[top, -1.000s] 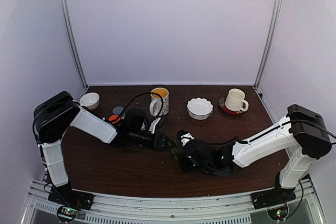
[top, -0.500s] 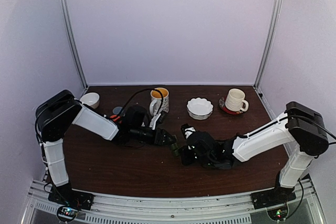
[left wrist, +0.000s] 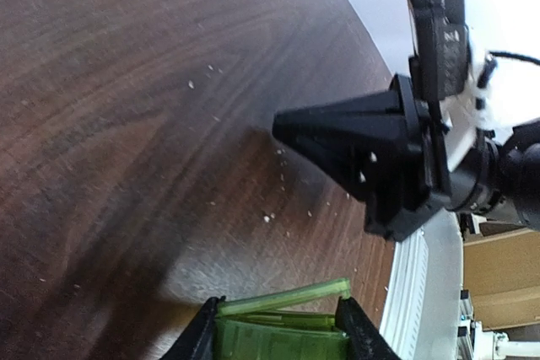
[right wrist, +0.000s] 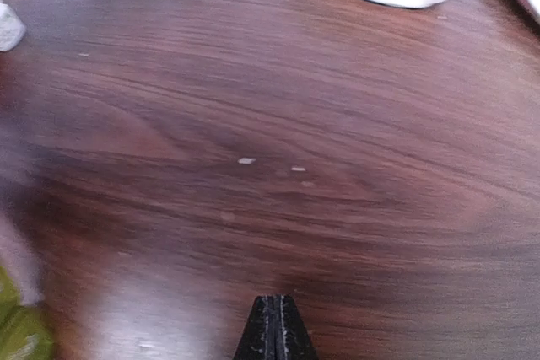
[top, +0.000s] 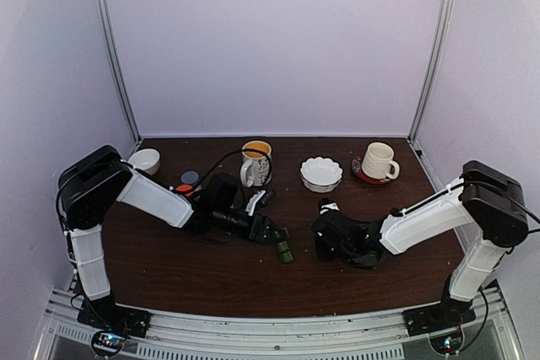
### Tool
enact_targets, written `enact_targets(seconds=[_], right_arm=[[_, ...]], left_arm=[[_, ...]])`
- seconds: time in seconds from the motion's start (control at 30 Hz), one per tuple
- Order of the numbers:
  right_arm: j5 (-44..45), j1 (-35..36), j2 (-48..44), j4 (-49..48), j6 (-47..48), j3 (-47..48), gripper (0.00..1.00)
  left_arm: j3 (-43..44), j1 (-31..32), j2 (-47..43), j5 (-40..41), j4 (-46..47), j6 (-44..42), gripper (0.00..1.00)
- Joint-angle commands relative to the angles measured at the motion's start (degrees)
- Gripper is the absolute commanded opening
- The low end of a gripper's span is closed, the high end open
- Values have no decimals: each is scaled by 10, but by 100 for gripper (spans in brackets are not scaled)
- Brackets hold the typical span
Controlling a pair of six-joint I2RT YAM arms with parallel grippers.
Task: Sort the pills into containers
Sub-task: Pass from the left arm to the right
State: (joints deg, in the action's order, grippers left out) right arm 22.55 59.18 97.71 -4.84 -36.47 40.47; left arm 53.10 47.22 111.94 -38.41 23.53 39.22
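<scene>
Pill box [top: 285, 252], small, flat and dark green, is near the middle of the brown table [top: 211, 284]. My left gripper [left wrist: 281, 335] holds it, the fingers partly closed on its two sides. My right gripper [right wrist: 274, 330] is just to the right of it, jaws shut on nothing, tip low over bare wood. From above, the box's long axis seems to slant from far-left to near-right, at a steep angle to my left forearm. One pale green lid [left wrist: 287, 297] stands slightly raised. I judge the box light, stiff and smooth, so likely slippery, with thin hinged lids that could snap. Its side walls look like the safest hold, not the lids. I cannot tell whether it rests on the table.
</scene>
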Motion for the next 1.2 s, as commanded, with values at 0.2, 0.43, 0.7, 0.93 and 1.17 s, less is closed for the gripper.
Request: enact_targets(seconds=[0.2, 0.43, 0.7, 0.93, 1.17], right_arm=[[-31, 17, -143, -19, 131, -41, 16], [-211, 17, -231, -63, 142, -72, 40], [-363, 7, -298, -105, 119, -88, 96], [-428, -1, -353, -153, 101, -106, 100], [-472, -1, -345, -179, 89, -55, 97]], left_arm=[[-14, 8, 10, 8, -77, -19, 8], [-68, 7, -30, -53, 166, 78, 8], [-98, 7, -152, -62, 269, 88, 12], [-112, 8, -246, -38, 303, 75, 18], [-114, 8, -270, -31, 353, 81, 20]])
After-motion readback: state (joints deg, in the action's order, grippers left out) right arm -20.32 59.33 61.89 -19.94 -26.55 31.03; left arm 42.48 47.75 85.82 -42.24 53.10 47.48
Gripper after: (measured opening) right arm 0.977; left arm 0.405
